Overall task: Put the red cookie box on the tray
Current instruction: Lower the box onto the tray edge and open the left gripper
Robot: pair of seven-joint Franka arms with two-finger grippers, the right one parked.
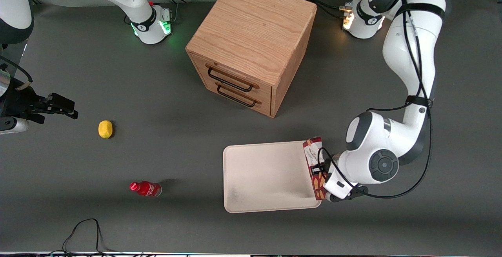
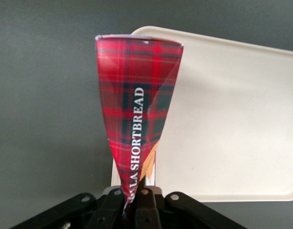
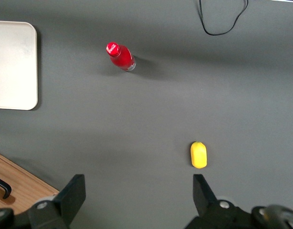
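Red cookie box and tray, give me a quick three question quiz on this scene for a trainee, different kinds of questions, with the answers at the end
1. True or false: the pincer is shut on the red cookie box.
2. Multiple choice: where is the box relative to the tray? A) lying flat in the tray's middle B) held at the tray's edge toward the working arm's end of the table C) on the wooden drawer cabinet
3. Short answer: name the two small items lying toward the parked arm's end of the table.

Key
1. True; the wrist view shows the box clamped between the fingers.
2. B
3. The yellow lemon and the small red bottle.
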